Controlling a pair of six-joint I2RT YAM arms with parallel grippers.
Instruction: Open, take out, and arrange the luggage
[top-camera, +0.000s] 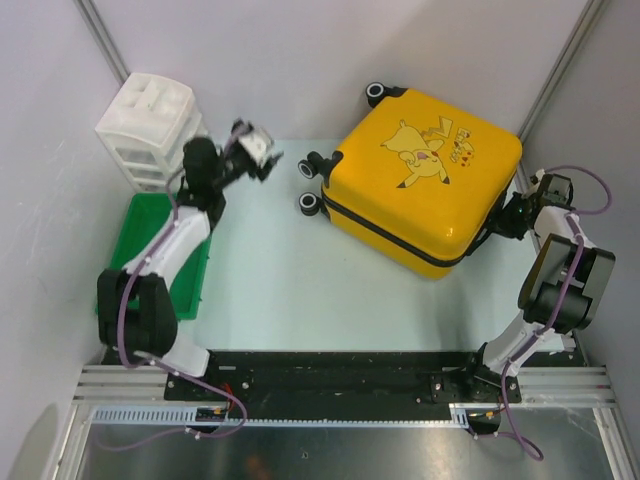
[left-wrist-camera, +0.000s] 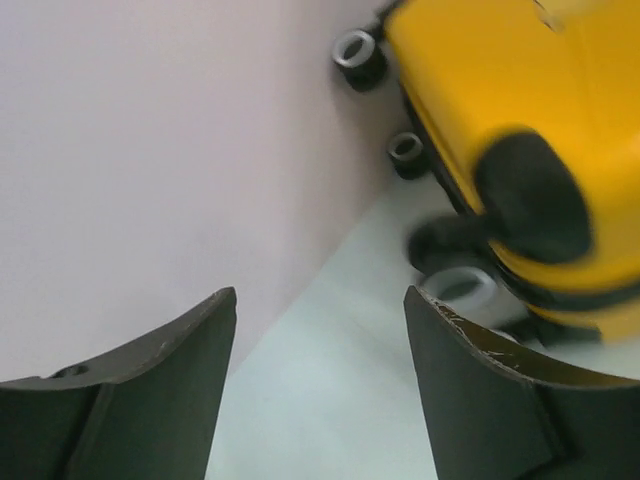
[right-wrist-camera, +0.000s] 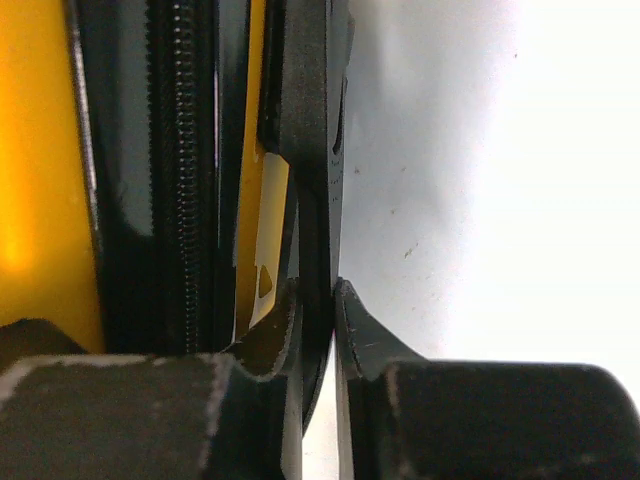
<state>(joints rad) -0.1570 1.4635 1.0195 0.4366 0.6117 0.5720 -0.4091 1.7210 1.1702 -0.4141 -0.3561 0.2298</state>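
Here the closed bright-yellow hard-shell suitcase (top-camera: 425, 180) lies on the pale surface (top-camera: 290, 290), far right. The right pincer (right-wrist-camera: 316, 290), half hidden beside it, clamps a thin black strip (right-wrist-camera: 305, 100) at its edge; the left pincer (left-wrist-camera: 320, 295) gapes.

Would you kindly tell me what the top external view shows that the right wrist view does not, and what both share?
Only the top external view shows the Pikachu print on the luggage, its wheels, the white drawer unit, the green tray and the left pincer, open in the air. Only the right wrist view shows the zipper teeth up close and the right pincer shut on a thin black strip beside them. Both show the luggage's yellow shell.
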